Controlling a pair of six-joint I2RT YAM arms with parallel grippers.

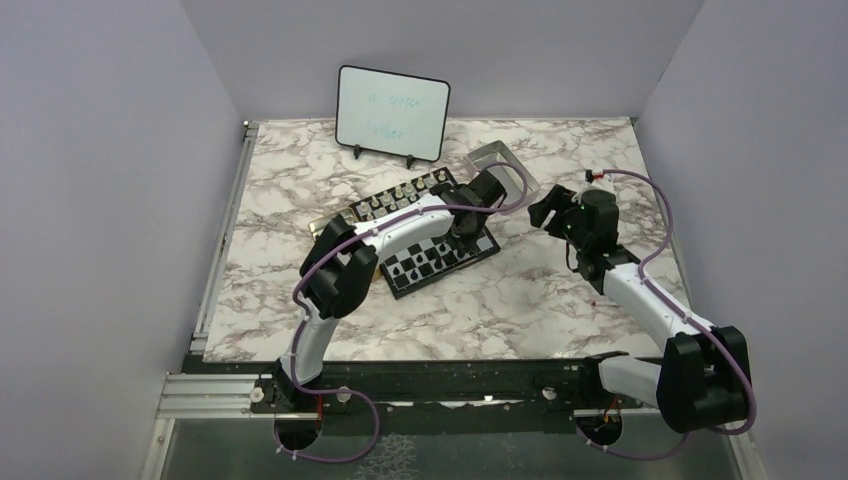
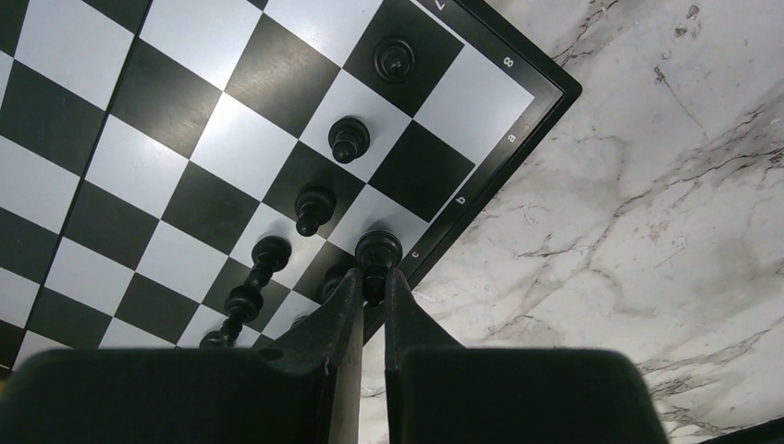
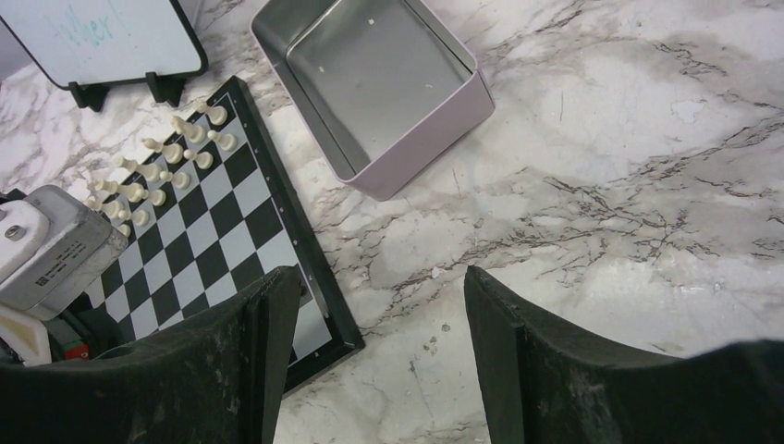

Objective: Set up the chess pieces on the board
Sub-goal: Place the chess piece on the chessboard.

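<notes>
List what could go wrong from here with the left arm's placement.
1. The left gripper pinches a black piece over an edge square right by the rim of the board. Released off-centre, it might tip onto the marble table.
2. A neighbouring black pawn stands close to the gripper, so opening or lifting out could knock it over.

Even, bright light; glare on board (image 2: 185, 139); near claw fingers (image 3: 573, 370) blurred.

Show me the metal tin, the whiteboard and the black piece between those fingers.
metal tin (image 3: 370, 69): right wrist view, bare inner floor.
whiteboard (image 1: 392, 112): top external view, white face.
black piece (image 2: 378, 248): left wrist view, round head.
</notes>
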